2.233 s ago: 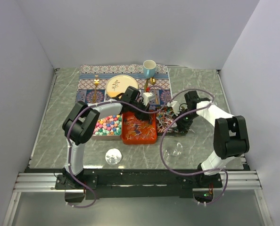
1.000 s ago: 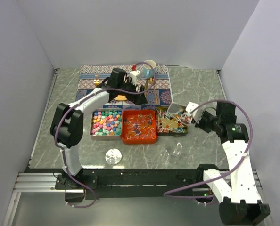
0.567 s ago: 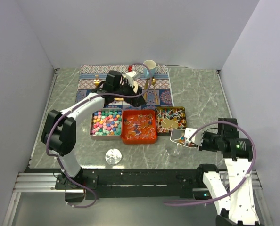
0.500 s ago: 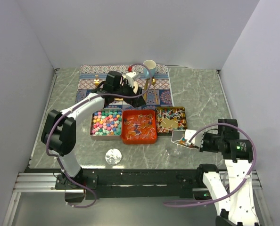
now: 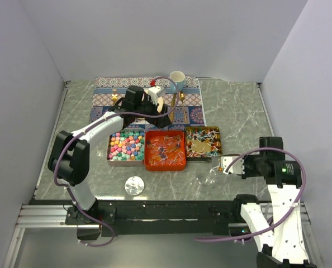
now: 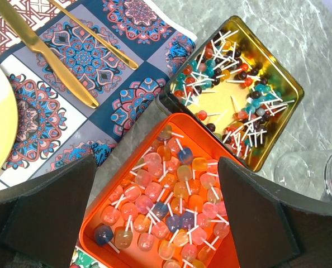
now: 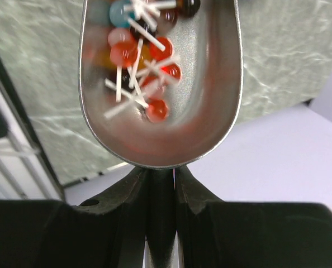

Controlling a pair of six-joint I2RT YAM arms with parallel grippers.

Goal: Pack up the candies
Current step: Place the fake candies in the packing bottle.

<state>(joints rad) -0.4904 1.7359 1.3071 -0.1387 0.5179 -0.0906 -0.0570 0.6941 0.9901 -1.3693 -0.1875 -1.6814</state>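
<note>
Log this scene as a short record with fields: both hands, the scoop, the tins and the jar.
left hand: open, empty, over patterned cloth placemat
right hand: shut on shiny metal scoop
scoop load: small white-stick candies, red, orange, teal
tins: silver rectangular tin of pastel lumps, orange rectangular tin, gold rectangular tin, in a row
jar: clear round jar beside scoop

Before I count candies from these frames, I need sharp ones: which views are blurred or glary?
Right wrist: the candies in the scoop are smeared by blur. Left wrist: crisp, slight sheen on the gold tin. Top external: sharp, but candies too small to count.
</note>
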